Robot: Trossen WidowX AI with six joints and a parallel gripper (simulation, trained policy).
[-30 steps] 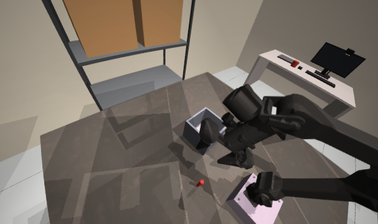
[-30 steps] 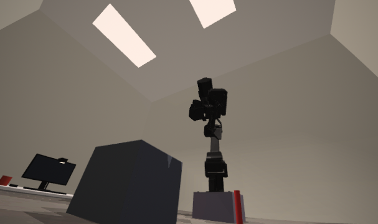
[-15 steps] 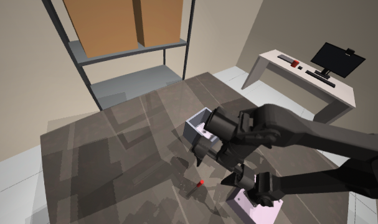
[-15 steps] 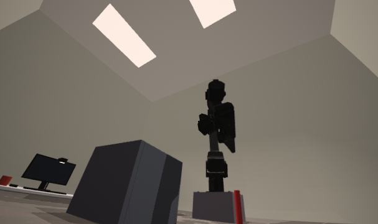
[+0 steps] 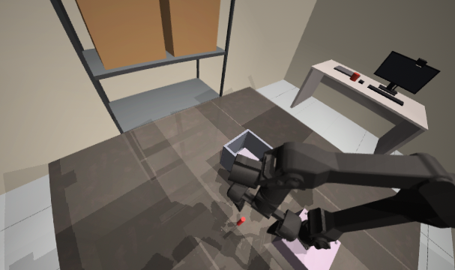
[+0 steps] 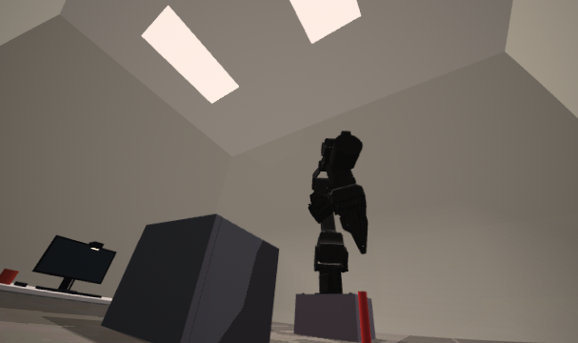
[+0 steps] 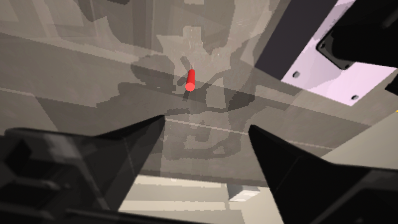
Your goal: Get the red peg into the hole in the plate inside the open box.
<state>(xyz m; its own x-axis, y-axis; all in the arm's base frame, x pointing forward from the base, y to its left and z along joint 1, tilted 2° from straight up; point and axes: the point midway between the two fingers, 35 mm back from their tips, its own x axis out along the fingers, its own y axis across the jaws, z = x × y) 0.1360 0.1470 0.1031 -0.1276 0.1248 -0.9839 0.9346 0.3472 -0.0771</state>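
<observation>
In the top view, the peg [image 5: 240, 221] [image 6: 364, 316] [image 7: 190, 80] stands on the table [image 5: 137, 195] [image 6: 55, 329] [image 7: 100, 120] low in the frame, just right of centre, outside the box [image 5: 226, 159] [image 6: 174, 281]. The gripper [image 5: 255, 219] [image 6: 341, 236] [image 7: 206, 123] is spread wide with nothing between its fingers, one fingertip up and left of the peg, the other to its right. The box sits farther up the frame, partly hidden by the arm [image 5: 369, 169] [image 6: 330, 257], a pale patch of the plate [image 5: 247, 153] showing inside. The arm's pale base [image 5: 324, 259] [image 6: 324, 314] [image 7: 325, 92] is at lower right. A shelf [image 5: 156, 67] at upper left carries two cartons [image 5: 126, 34] [image 5: 195, 26]; at upper right a desk [image 5: 414, 109] [image 6: 74, 296] bears a monitor [image 5: 405, 73] [image 6: 74, 259] and a red cup [image 5: 354, 76] [image 6: 8, 276]. In the exterior view, the peg rises upright at the bottom edge, right of centre, with the gripper above and apart from it. The box fills the lower left centre, the desk is at lower left, and two ceiling lights [image 6: 190, 54] [image 6: 327, 19] glow at the top. In the wrist view, the peg appears above the gap between the wide-set fingertips, touching neither, against brown, shadow-patched table; the base is at upper right.
</observation>
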